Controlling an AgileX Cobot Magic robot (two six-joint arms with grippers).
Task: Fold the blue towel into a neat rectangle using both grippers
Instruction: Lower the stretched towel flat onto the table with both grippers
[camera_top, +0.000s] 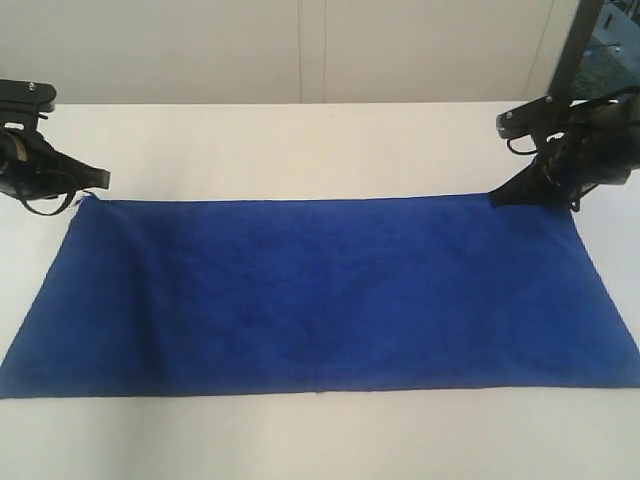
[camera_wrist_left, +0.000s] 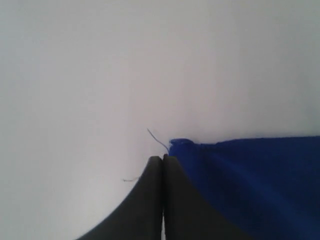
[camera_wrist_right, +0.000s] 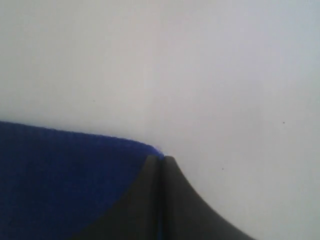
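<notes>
The blue towel (camera_top: 320, 290) lies flat and spread out on the white table (camera_top: 300, 140), long side across the exterior view. My left gripper (camera_top: 100, 180) sits low at the towel's far left corner. In the left wrist view the towel (camera_wrist_left: 260, 180) lies beside one finger of this gripper (camera_wrist_left: 163, 158), which is shut with no cloth in the slit, and a loose thread (camera_wrist_left: 157, 137) curls off the corner. My right gripper (camera_top: 497, 200) rests on the far right corner. It (camera_wrist_right: 161, 158) is shut, with a sliver of blue from the towel (camera_wrist_right: 60, 175) showing between its fingers.
White tabletop surrounds the towel, with a pale wall (camera_top: 300, 50) behind it. A dark upright post (camera_top: 575, 50) stands at the back right, behind the right arm.
</notes>
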